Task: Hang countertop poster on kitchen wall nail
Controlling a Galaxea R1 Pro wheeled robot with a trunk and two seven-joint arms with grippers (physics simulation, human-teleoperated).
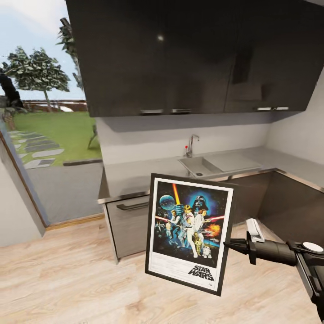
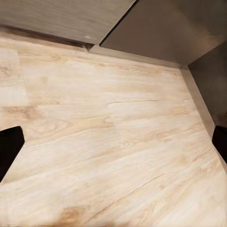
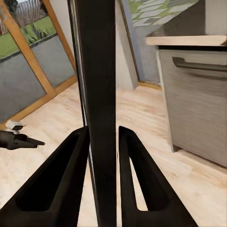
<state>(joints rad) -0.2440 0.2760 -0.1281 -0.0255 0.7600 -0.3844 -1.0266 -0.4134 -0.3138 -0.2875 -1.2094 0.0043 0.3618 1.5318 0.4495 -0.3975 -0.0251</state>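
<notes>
The poster, a framed Star Wars picture with a white border, hangs upright above the wooden floor in front of the cabinets. My right gripper is shut on its right edge. In the right wrist view the poster is edge-on, a dark strip pinched between the two black fingers. The pale grey kitchen countertop lies behind it. My left gripper is open over bare floor, its dark fingertips far apart with nothing between them. The wall nail is out of view.
A sink with a tap is set into the countertop. Dark glossy wall cabinets hang above it. A grey drawer front with a handle stands below the worktop. A glass door to a garden is at left.
</notes>
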